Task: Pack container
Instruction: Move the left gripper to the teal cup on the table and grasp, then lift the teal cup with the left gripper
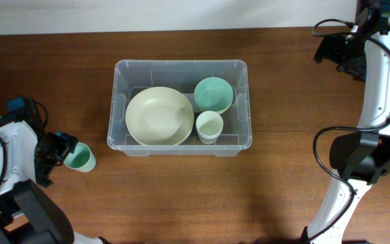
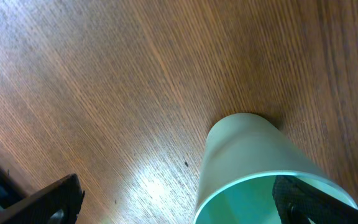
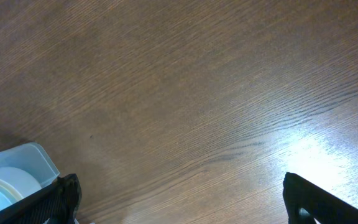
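Note:
The container (image 1: 119, 102), a large clear bin, stands at the table's middle. It holds a wide cream bowl (image 1: 158, 116), a teal bowl (image 1: 213, 93) and a white cup (image 1: 209, 127). A mint green cup (image 1: 81, 159) stands upright on the table left of the bin. My left gripper (image 1: 63, 150) is open at this cup. In the left wrist view one finger reaches inside the cup (image 2: 247, 149) and the other is far out to the left, so the jaws (image 2: 176, 199) are wide apart. My right gripper (image 1: 330, 51) is open and empty at the back right.
The right wrist view shows bare wood between the jaws (image 3: 179, 193) and a corner of the bin (image 3: 17, 158) at the lower left. The right arm's base and cables (image 1: 364, 156) stand at the right edge.

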